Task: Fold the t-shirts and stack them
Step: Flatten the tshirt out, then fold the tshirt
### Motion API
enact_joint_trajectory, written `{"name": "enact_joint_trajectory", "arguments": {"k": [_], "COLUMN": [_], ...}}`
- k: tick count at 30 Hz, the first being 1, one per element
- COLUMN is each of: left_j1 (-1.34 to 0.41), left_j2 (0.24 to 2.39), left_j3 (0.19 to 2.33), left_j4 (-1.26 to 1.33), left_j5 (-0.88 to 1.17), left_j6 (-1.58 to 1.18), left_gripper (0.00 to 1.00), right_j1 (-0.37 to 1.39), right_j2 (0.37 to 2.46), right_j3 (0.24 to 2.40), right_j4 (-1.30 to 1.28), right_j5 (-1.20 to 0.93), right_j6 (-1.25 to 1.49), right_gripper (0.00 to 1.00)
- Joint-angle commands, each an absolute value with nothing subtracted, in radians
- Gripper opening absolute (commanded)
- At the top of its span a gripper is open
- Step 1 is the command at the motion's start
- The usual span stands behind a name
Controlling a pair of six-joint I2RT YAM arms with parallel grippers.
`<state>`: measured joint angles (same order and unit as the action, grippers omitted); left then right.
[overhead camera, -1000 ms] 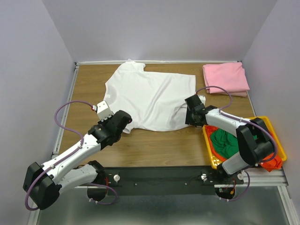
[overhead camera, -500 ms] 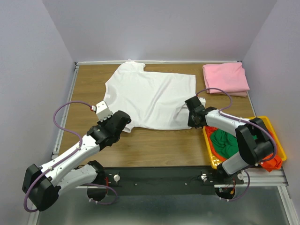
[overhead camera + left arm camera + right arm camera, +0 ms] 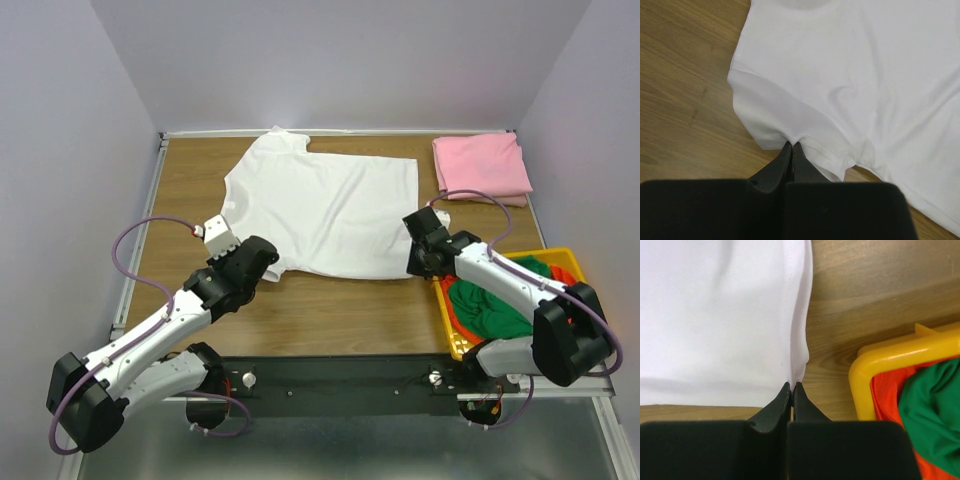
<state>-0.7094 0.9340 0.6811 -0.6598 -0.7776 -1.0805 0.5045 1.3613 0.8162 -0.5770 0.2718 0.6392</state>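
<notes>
– Across the middle of the overhead view, what lies on the worktop [image 3: 330,310]?

– One white t-shirt [image 3: 320,210], spread flat and sideways, neck toward the left of the frame, hem toward the right.

– And the left gripper [image 3: 791,146]?

– Fingers pressed together on the hem of the lower sleeve; the cloth puckers right at the tips.

– The right gripper [image 3: 792,385]?

– Closed too, pinching the lower right corner of the same shirt, where hem and side seam meet. Just beside it, at the right of the wrist view, is the corner of the yellow basket [image 3: 875,362].

– What's in the basket?

– A green t-shirt [image 3: 485,305] bunched on top of an orange t-shirt [image 3: 885,395].

– Anything else?

– A pink t-shirt [image 3: 480,167], folded, in the upper right corner of the worktop, well apart from both grippers.
</notes>
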Motion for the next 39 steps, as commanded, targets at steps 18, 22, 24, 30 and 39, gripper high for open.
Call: {"name": "enact_joint_trajectory", "arguments": {"k": [18, 22, 24, 30, 39], "left_j1": [-0.735, -0.735, -0.735, -0.733, -0.723], "left_j2": [0.874, 0.876, 0.873, 0.879, 1.038], "left_j3": [0.669, 0.666, 0.664, 0.681, 0.739], "left_j4": [-0.638, -0.494, -0.404, -0.234, -0.115], "left_j5": [-0.81, -0.772, -0.752, -0.765, -0.779], "left_j6": [-1.075, -0.884, -0.789, -0.625, -0.466], "left_gripper": [0.0, 0.0, 0.0, 0.0, 0.0], "right_j1": [0.568, 0.566, 0.568, 0.563, 0.463], "right_j2": [1.195, 1.249, 1.293, 1.406, 1.543], "right_j3": [0.758, 0.804, 0.834, 0.922, 1.063], "right_j4": [-0.788, -0.79, -0.792, -0.788, -0.767], "right_j5": [0.293, 0.353, 0.389, 0.478, 0.503], "right_j6": [0.789, 0.772, 0.756, 0.71, 0.623], "right_gripper": [0.04, 0.04, 0.03, 0.0, 0.01]}}
